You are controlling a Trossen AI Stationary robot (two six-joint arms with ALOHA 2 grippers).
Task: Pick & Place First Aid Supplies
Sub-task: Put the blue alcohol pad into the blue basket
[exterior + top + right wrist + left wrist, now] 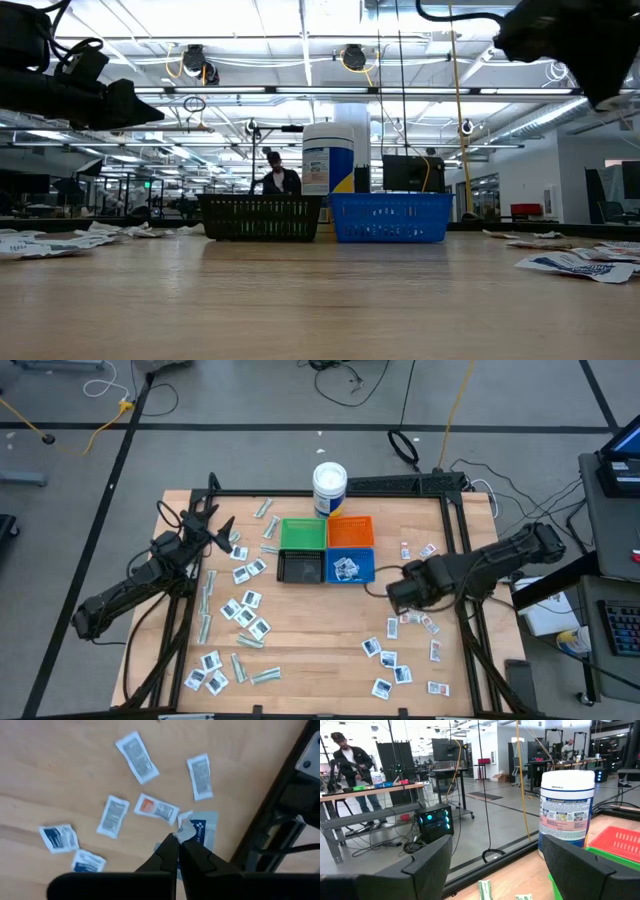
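First aid packets lie flat on the wooden table in two scatters: white sachets and pale-green strips on the left, and white sachets on the right. A few lie in the blue bin. My right gripper hovers over the right scatter, shut on one small white sachet. More sachets, among them a blue-printed one, lie on the table beneath it. My left gripper is open and raised near the table's far left corner, holding nothing. My right gripper pinches the small white sachet between its two fingertips, by one crumpled end. The fingers point down from above. The sachet sticks out just past the fingertips and is lifted clear of the table and of the packets below.
Four square bins stand together mid-table: green, orange, black and blue. A white tub with a blue label stands behind them at the far edge. A black frame borders the table. A person stands in the room beyond.
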